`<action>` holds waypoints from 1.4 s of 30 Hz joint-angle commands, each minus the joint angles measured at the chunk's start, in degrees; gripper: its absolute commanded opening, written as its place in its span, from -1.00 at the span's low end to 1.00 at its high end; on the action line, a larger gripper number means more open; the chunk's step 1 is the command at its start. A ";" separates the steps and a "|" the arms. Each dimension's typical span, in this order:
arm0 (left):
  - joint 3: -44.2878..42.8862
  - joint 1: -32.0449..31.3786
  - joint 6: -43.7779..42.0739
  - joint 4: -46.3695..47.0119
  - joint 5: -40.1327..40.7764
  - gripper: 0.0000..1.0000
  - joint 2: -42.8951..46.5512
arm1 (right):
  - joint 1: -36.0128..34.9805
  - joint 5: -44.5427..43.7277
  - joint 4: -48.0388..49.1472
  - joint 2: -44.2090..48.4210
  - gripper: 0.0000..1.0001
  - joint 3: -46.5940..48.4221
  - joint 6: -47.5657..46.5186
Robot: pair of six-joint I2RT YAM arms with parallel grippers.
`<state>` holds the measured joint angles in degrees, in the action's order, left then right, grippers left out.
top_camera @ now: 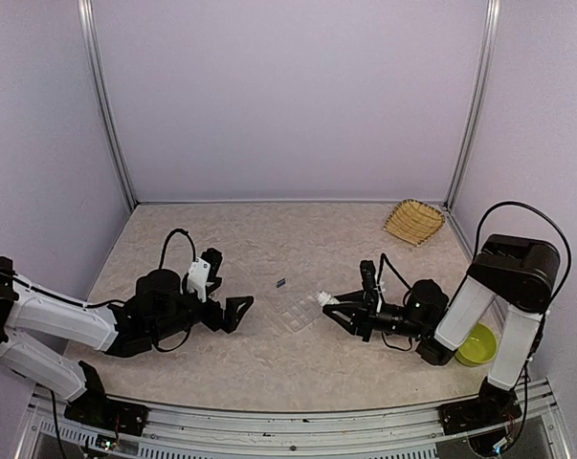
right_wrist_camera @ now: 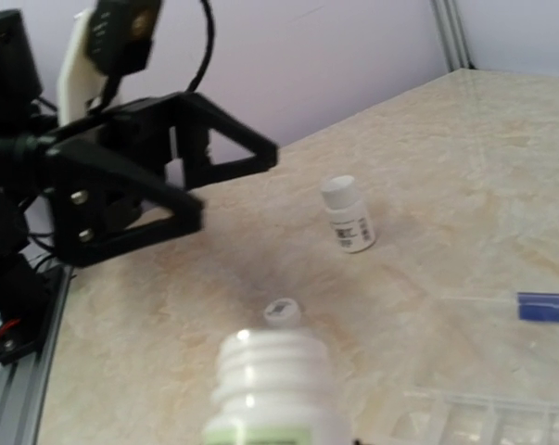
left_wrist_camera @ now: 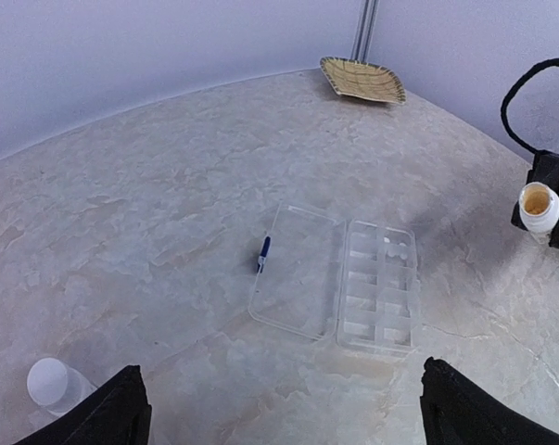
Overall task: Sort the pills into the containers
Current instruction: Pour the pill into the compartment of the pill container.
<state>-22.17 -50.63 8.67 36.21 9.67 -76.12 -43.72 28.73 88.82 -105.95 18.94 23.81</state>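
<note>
The right hand [top_camera: 334,304] is clamped on an uncapped white bottle [right_wrist_camera: 274,389], whose neck tilts toward the open container [left_wrist_camera: 376,306] just beside it. The left hand [top_camera: 237,314] gapes wide and empty on the container's opposite side. Tipped too steeply, the bottle could spill pills across the wrong compartments or onto the tabletop [top_camera: 269,239].

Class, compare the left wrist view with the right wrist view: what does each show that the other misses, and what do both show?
Left wrist only: the woven basket. Right wrist only: the left pincer seen from the front, wide open. Both: the clear box, the blue piece, the capped white bottle, and the open bottle held by the right pincer.
</note>
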 commanded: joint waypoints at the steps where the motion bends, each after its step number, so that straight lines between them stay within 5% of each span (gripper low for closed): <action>1: 3.35 0.89 -1.52 8.96 -4.16 0.98 -0.82 | 1.07 -0.57 0.80 -1.88 -0.75 1.19 -0.68; 42: 5.96 4.93 2.07 14.84 -8.10 0.98 -2.28 | 1.19 -1.83 -11.15 -6.08 -0.75 5.15 -2.28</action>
<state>-16.91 -46.09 10.24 49.28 2.11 -78.17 -42.94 27.40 79.11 -110.91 23.00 21.74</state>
